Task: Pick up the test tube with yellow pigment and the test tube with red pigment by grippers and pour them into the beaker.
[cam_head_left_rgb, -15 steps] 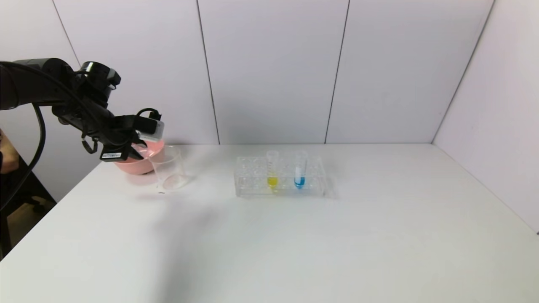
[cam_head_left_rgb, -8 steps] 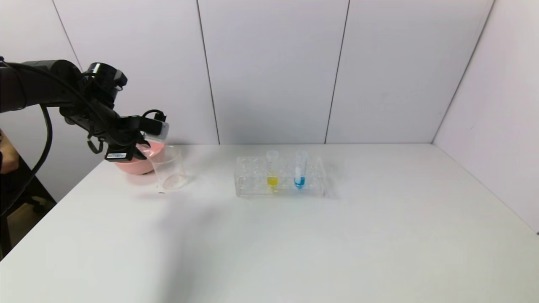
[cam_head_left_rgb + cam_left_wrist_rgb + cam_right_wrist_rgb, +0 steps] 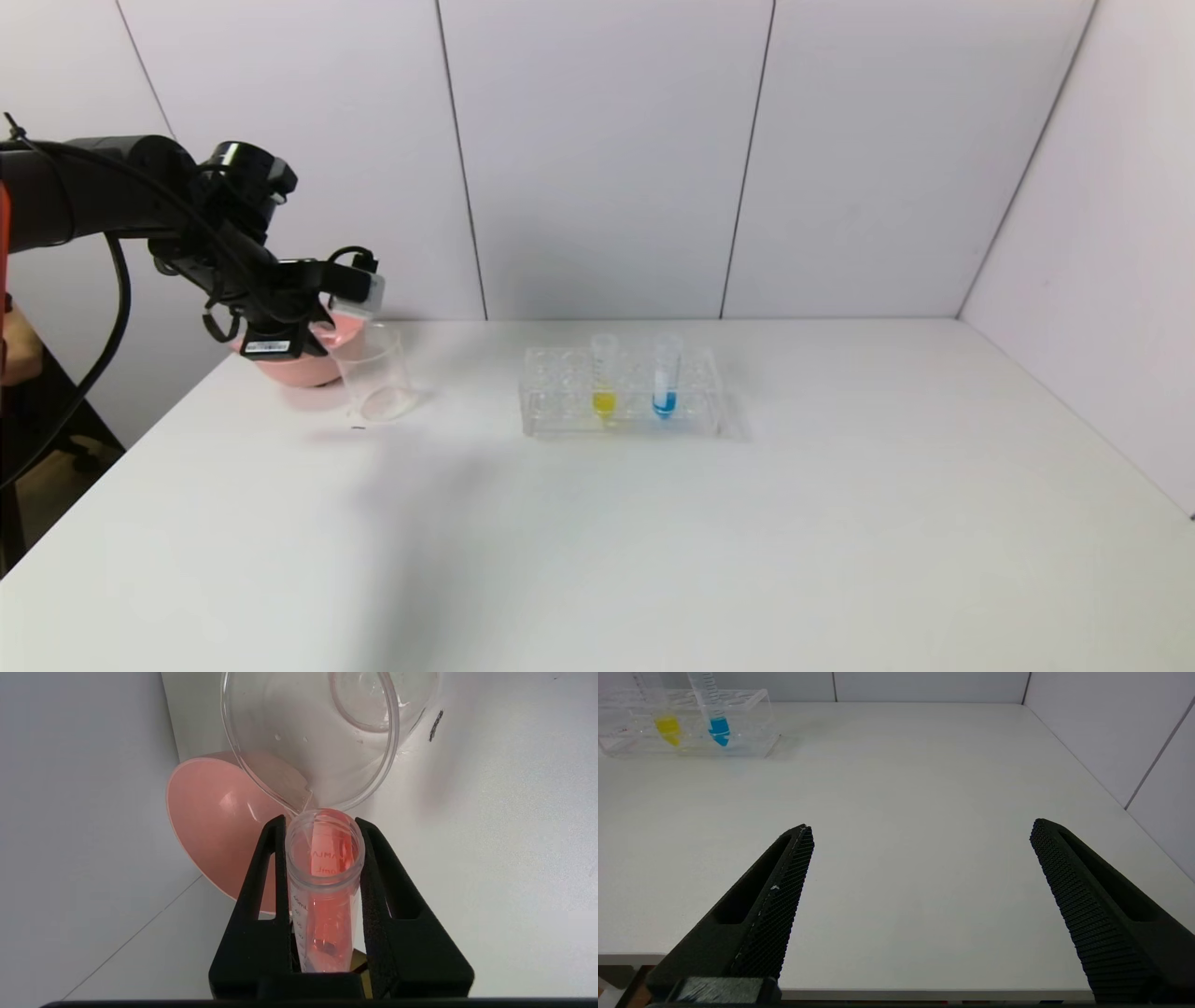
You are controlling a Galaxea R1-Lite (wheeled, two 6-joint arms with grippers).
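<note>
The left gripper (image 3: 322, 828) has its fingers (image 3: 261, 882) clamped on the test tube with red pigment (image 3: 324, 891), long axis tipped mouth-first toward the beaker (image 3: 322, 742) just beyond, lip touching rim. The right gripper (image 3: 920, 835), spread wide, idles near the tabletop (image 3: 924, 788) edge, well apart from the racked test tube with yellow pigment (image 3: 667, 723).

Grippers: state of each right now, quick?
Left gripper: shut on the test tube with red pigment, its mouth at the beaker lip.
Right gripper: open, empty, above the table near its front edge.
</note>
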